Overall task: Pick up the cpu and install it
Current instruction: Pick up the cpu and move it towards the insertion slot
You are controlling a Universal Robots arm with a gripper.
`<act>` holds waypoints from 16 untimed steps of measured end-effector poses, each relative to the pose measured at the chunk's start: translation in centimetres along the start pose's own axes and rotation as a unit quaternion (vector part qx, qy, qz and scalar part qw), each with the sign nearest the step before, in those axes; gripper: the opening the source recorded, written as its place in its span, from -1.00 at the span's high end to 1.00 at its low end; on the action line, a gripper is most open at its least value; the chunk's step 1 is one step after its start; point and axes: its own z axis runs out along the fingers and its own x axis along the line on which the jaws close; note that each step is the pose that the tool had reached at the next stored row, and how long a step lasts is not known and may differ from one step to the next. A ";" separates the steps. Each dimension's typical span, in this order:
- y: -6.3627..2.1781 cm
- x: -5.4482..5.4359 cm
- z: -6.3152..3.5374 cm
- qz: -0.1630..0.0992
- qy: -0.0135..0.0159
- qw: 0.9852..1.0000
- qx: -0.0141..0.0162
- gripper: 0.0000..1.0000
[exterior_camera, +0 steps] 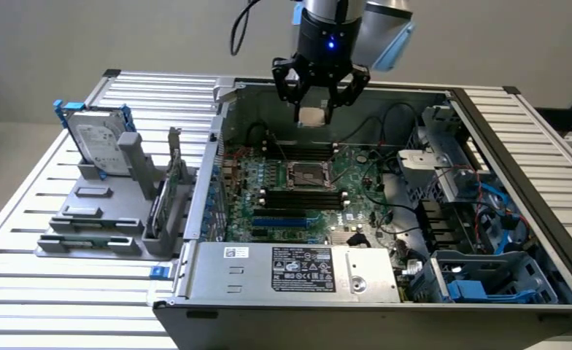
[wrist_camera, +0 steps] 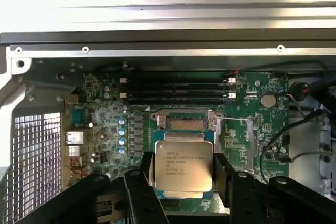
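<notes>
- One gripper (exterior_camera: 320,102) on the Universal Robots arm hung over the open computer case (exterior_camera: 519,146), just inside its far wall in the exterior view.
- Both fingers (wrist_camera: 146,177) were clamped on the cpu (wrist_camera: 184,167). Each black finger pressed one of two opposite edges, and the other two edges were free.
- Chip's silver-grey printed lid faced the wrist camera and sat square to the board, not visibly tilted.
- Exterior view: the cpu (exterior_camera: 312,117) was held in the air, well apart from the motherboard (exterior_camera: 364,211) below. It was over the socket.
- Socket frame lay open, flanked by memory slots on its far and near sides.
- Wrist view: the socket's far frame edge showed just past the chip's free edge, and the chip overlapped the rest of the socket.
- Room: open air lay between chip and socket. Black cables (exterior_camera: 388,124) looped on the exterior view's right of the gripper, near but apart from the fingers. The far case wall was close behind the gripper.
- Power supply (exterior_camera: 296,270) filled the near edge of the case, well apart from the gripper.
- Outside the case, on the exterior view's left, a hard drive (exterior_camera: 101,138) stood upright in a grey fixture (exterior_camera: 91,219) on the slatted table (exterior_camera: 23,248).
</notes>
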 end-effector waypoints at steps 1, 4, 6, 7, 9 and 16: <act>0.06 -0.2 0.18 0.000 0.000 1.000 0.000 -0.09; 0.12 -0.7 0.73 0.000 0.000 1.000 0.000 -0.09; 0.10 -1.0 1.07 -0.001 0.000 1.000 0.000 -0.09; 0.09 -1.1 1.25 -0.001 0.000 1.000 0.000 -0.09; 0.06 -1.2 1.61 -0.002 0.000 1.000 0.000 -0.09; -0.01 -1.3 2.24 -0.003 0.001 1.000 0.001 -0.09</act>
